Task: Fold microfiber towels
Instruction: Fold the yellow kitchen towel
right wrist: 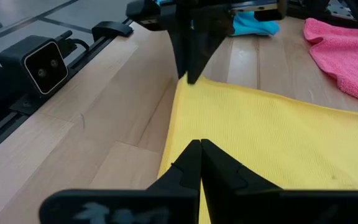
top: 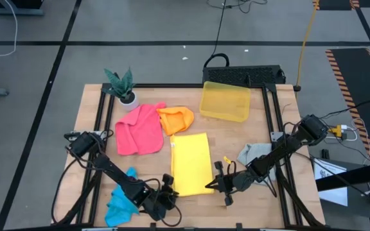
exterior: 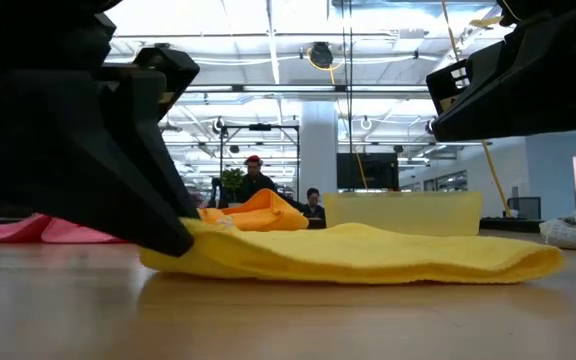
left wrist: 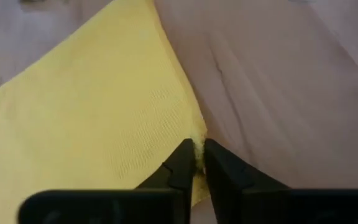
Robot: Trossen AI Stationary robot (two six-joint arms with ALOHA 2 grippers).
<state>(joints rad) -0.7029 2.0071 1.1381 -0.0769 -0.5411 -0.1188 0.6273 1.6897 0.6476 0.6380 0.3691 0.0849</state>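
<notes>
The yellow towel [top: 191, 163] lies flat at the table's middle, near the front edge. My left gripper [left wrist: 199, 144] is shut on its near-left corner. My right gripper [right wrist: 196, 143] is shut, with its tips over the towel's near-right corner [top: 212, 188]. In the low view its dark body [exterior: 508, 80] hangs above the towel's right end [exterior: 553, 262], and I cannot tell whether it touches. Untouched on the wood are the pink towel [top: 139, 129], the orange towel [top: 176, 119], the blue towel [top: 121, 200] and the grey towel [top: 254, 154]. My left gripper pinches the yellow towel's near-left corner [left wrist: 197, 148] between its two fingers. The fingers [exterior: 163, 225] slant down onto it from the table's near left. One layer or several, I cannot tell. The rest of the towel lies slack on the table.
A translucent yellow bin [top: 225, 101] stands at the far middle, and a small potted plant [top: 123, 88] at the far left. A black camera block [right wrist: 42, 68] sits at the table's near edge. People show in the room far behind the table.
</notes>
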